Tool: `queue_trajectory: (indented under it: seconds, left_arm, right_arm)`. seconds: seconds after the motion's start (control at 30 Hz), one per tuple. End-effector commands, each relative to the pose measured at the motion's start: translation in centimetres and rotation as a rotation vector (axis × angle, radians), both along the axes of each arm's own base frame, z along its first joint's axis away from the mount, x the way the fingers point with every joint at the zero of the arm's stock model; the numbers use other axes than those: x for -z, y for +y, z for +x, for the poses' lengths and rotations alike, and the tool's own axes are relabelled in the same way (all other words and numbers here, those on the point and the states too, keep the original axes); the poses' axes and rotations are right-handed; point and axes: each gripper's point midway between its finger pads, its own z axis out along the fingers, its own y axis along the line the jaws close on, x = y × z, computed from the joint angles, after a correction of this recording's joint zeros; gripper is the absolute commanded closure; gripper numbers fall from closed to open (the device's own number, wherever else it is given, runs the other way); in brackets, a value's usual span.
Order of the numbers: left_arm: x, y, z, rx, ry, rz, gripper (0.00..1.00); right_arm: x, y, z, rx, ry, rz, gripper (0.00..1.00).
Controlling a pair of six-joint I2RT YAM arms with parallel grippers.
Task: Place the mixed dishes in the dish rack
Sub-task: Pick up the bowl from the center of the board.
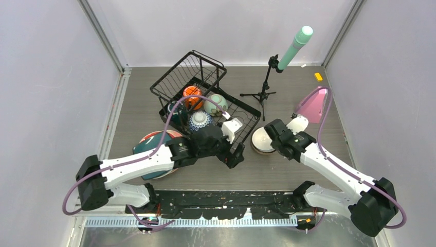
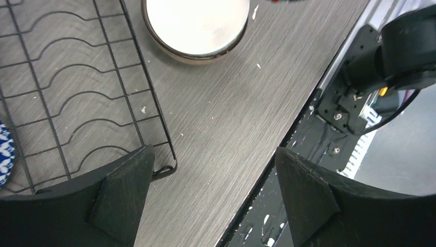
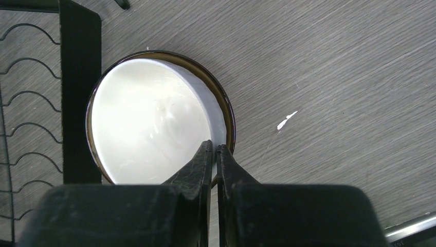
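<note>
**A:** Start at the right gripper (image 3: pixel 213 149). How do its fingers stand?

**B:** Clenched, with only a hairline between the tips. They sit over the lower right rim of the white bowl (image 3: pixel 154 118), which sits in a brown bowl. I cannot tell whether the rim is pinched between them.

**A:** And the bowl itself?

**B:** It is tilted, in the brown bowl on the table (image 3: pixel 334 77), outside the dish rack (image 1: pixel 205 98) and just beside its right-hand corner. In the top view it sits a little right of centre.

**A:** The left gripper (image 2: pixel 213 149)?

**B:** Released, with the fingers spread wide and nothing between them. Bare tabletop shows in the gap. In the left wrist view the rack's corner is just beside the left-hand finger at lower left. The same bowl is at that view's top edge.

**A:** What is inside the rack?

**B:** In the top view, near the centre of the frame, there are an orange mug (image 1: pixel 192 94), a mint bowl (image 1: pixel 216 104) and a blue-patterned bowl (image 1: pixel 200 121). All three lie close together on the rack's floor.

**A:** And outside it?

**B:** A stack of plates (image 1: pixel 149 141) with teal and reddish edges lies on the table left of the rack, partly under the left arm (image 1: pixel 144 162). At upper right stands a mint cylinder on a black tripod (image 1: pixel 295 46). Below and to its right is a pink wedge (image 1: pixel 313 105).
</note>
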Motion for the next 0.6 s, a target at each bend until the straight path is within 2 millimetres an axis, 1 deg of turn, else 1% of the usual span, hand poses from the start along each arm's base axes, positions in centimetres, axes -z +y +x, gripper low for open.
queue_trajectory:
  seconds: [0.0,0.07,0.1,0.13,0.23,0.33,0.47,0.57]
  left_arm:
    - [-1.4,-2.4,1.2,0.039,-0.127,-0.087,0.1]
    - [-1.9,-3.7,1.2,0.064,-0.151,-0.148,0.1]
    - [-1.5,-4.0,1.2,0.076,-0.151,-0.15,0.1]
    - [-1.5,-4.6,1.3,0.086,-0.167,-0.17,0.09]
    - [-0.6,-6.1,1.6,0.11,-0.217,-0.159,0.11]
    - [0.2,-7.7,1.4,0.158,-0.288,-0.146,0.11]
    - [0.9,-9.9,1.0,0.231,-0.326,-0.177,0.13]
    - [1.8,-11.2,1.3,0.248,-0.329,-0.178,0.19]
  right_arm:
    - [-3.4,1.1,1.0,-0.008,-0.098,0.109,1.0]
    - [-3.5,0.8,1.0,-0.004,-0.1,0.109,1.0]
    - [-3.2,0.6,0.9,-0.003,-0.093,0.105,1.0]
    - [-3.1,0.5,0.9,0.001,-0.087,0.108,1.0]
    - [-2.9,0.3,0.8,-0.004,-0.076,0.107,1.0]
    - [-3.3,0.3,0.9,-0.007,-0.084,0.113,1.0]
    - [-4.0,0.6,0.9,-0.014,-0.103,0.138,1.0]
    - [-4.4,0.5,0.7,-0.014,-0.105,0.145,1.0]
